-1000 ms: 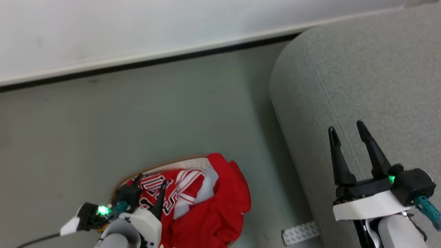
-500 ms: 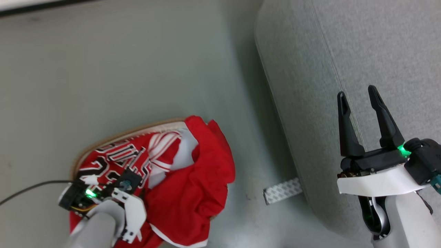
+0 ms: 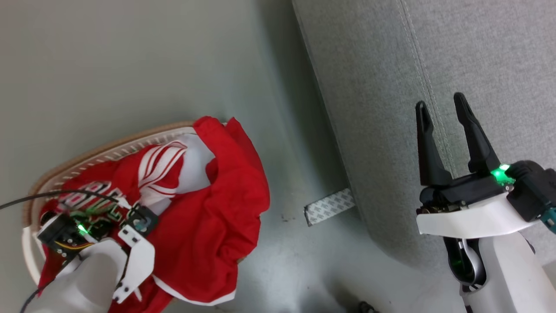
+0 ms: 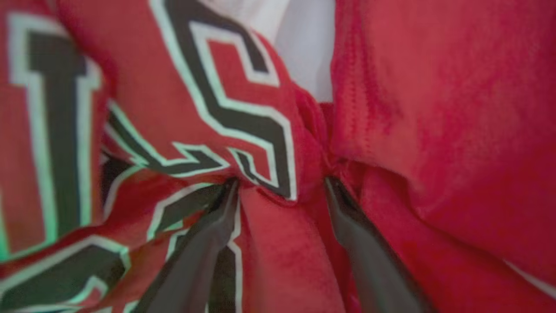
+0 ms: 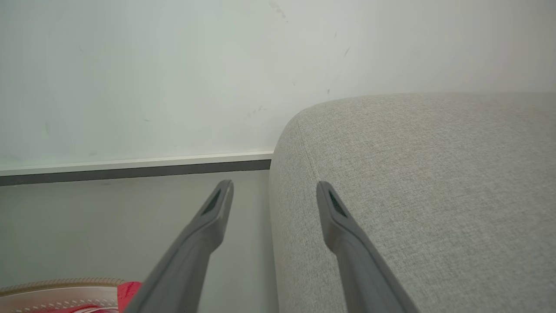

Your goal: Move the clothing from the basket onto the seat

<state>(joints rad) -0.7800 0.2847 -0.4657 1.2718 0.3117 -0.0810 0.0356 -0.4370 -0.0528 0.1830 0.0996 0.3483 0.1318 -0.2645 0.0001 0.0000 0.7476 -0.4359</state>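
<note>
No transfer yet: clothing (image 3: 208, 217) in basket (image 3: 104, 152) at 8 o'clock; left end effector (image 4: 282, 191) spread astride a fold, right end effector (image 3: 441, 104) spread, empty, near seat (image 3: 478, 43).

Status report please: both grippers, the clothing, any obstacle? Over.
Left gripper open, tips pressed into jersey. Right gripper open, empty, over the seat. Clothing in the basket, part over its rim. Flat tape strip on floor between; no obstacle.

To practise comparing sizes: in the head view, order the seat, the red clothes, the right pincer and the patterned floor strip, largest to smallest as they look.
1. seat, cut off by the frame
2. red clothes
3. right pincer, nearer the camera, so likely flattered
4. patterned floor strip
</note>
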